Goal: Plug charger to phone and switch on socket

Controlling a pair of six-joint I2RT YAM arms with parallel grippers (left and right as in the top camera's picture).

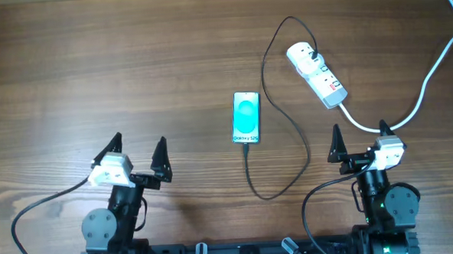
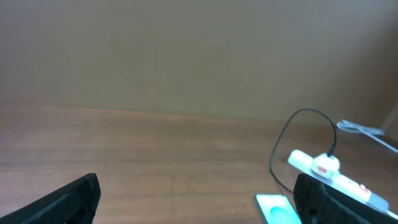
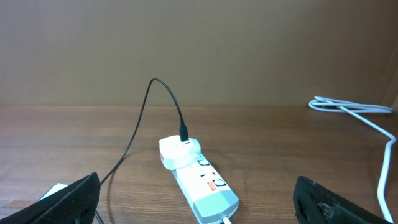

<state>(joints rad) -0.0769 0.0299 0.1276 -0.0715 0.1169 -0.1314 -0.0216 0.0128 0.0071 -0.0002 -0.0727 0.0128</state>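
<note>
Progress check: cable looked hooked up at both ends, switch step unconfirmed.
Left gripper (image 1: 139,144) sat released and empty near the desk (image 1: 93,56) front edge, well apart from everything. Phone (image 1: 246,117) lay flat mid-desk, screen lit teal. Charger (image 1: 247,163) tip met the phone's near end, apparently inserted, though seating was too small to confirm. Its cable looped right and up to the white plug, which sat in the far end of the socket (image 1: 320,77). Socket lay diagonally at right-centre, white cord (image 1: 432,70) trailing off right. Switch position could not be read, so I judged the switching-on as the step left. Right gripper (image 1: 358,130) was released, empty, just short of the socket's near end, best placed for the switch.
</note>
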